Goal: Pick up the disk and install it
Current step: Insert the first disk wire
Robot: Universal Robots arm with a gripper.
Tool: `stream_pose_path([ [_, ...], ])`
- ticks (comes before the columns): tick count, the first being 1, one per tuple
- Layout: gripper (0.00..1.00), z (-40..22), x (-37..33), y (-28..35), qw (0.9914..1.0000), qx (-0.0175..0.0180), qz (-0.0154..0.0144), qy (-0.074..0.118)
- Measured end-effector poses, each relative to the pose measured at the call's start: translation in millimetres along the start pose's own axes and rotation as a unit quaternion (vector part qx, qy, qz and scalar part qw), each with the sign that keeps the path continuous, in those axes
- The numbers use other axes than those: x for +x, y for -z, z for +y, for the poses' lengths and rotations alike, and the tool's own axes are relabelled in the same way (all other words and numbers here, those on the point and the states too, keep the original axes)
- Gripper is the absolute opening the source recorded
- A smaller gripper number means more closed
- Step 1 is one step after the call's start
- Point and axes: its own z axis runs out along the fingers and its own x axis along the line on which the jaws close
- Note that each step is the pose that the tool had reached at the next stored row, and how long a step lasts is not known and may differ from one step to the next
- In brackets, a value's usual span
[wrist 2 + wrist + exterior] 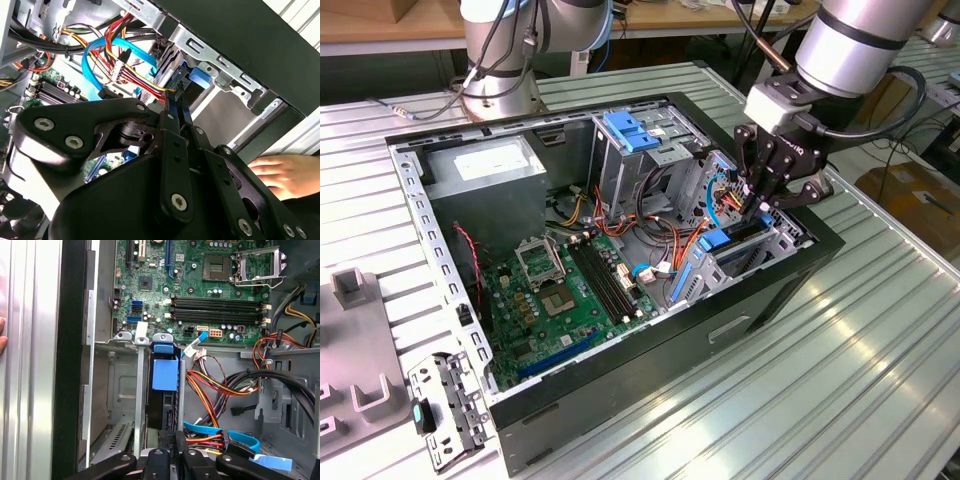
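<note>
Open computer case on a ribbed metal table. Disk standing on edge in the drive bay beside the case wall, long axis running level along the bay, blue rail end toward the green board. Gripper closed tight at the disk's top edge; actual hold on it impossible to tell. In the second wrist view, a hand resting outside the case.
</note>
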Motion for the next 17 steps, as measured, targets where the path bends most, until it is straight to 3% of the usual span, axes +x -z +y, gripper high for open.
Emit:
stream_pose_path([
  [7,0.16,-0.4,0.0,-0.8,0.99994,-0.0001,-0.0001,-0.011],
  [17,0.16,-0.4,0.1,-2.7,0.99993,-0.0001,0.0,-0.012],
])
